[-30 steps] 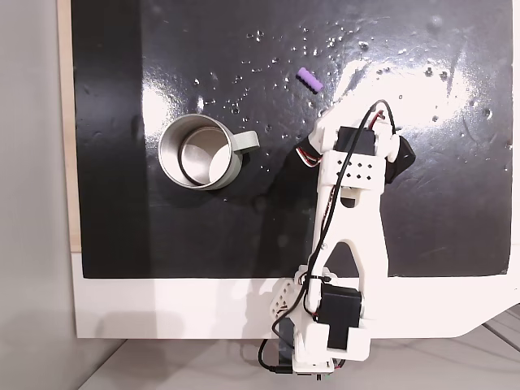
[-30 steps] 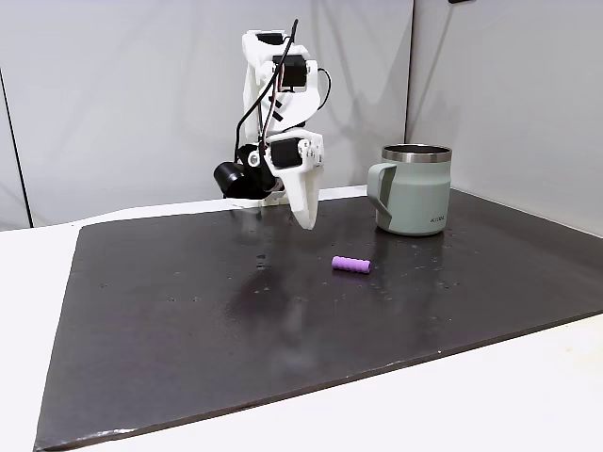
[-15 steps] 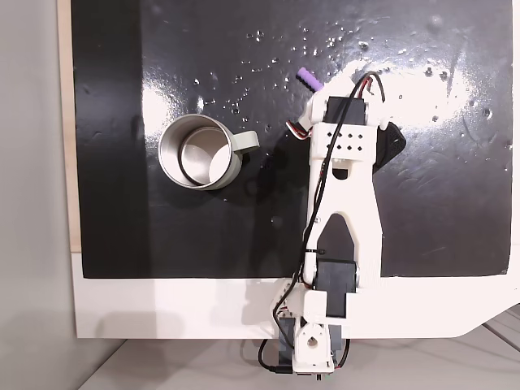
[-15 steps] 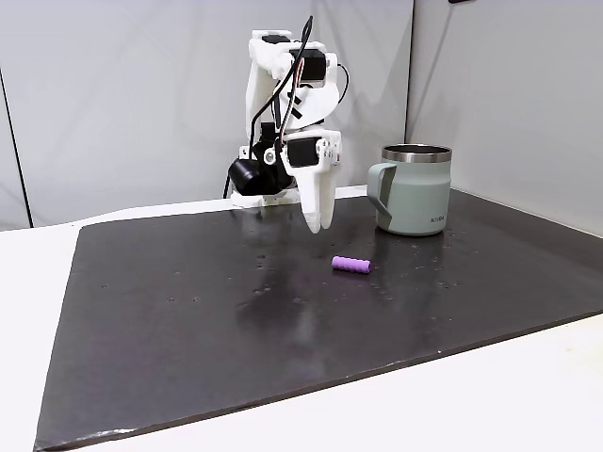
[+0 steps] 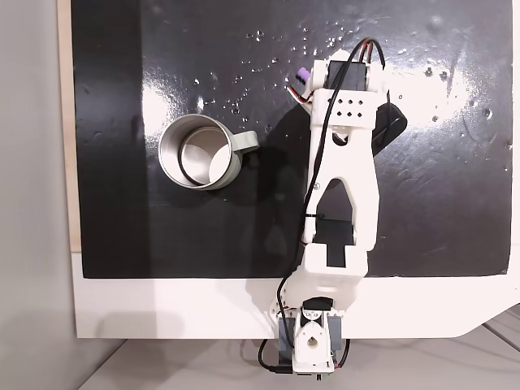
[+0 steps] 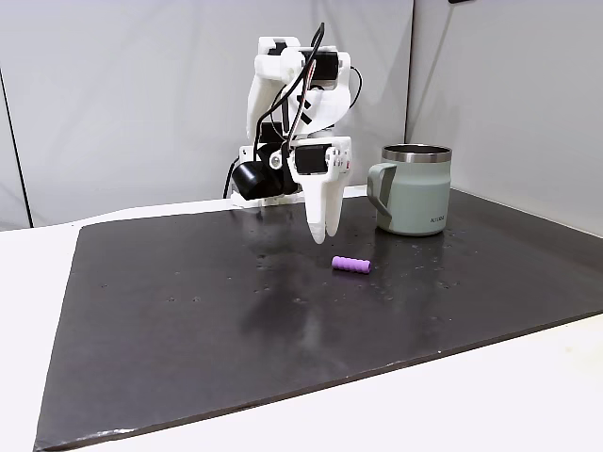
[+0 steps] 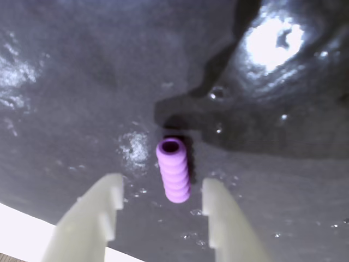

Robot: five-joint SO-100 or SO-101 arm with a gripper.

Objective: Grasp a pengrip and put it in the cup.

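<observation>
— Where does the pengrip (image 7: 174, 170) lie?

— On the black mat (image 6: 188, 320), flat on its side. In the wrist view it is a ribbed purple tube with its hollow end towards the top of the picture, and it sits between the two pale fingers (image 7: 95, 218), touching neither. In a fixed view from above (image 5: 302, 75) just its end peeps out beside the arm's head, near the mat's far edge.

— And the pincer?

— The gripper (image 7: 163, 215) stands apart, fingers spread wider than the tube, holding nothing. From the side (image 6: 319, 234) its tips hang above the mat, pointing down, a little behind and to the left of the pengrip (image 6: 351, 265).

— The cup?

— The cup (image 6: 413, 188) stands upright on the mat, well apart from the pengrip, toward the right edge in the side view, handle facing the arm. From above (image 5: 195, 151) it sits toward the mat's left edge, with its shiny inside showing.

— Any writing?

— A small dark mark low on the cup's wall, too small to read.
</observation>
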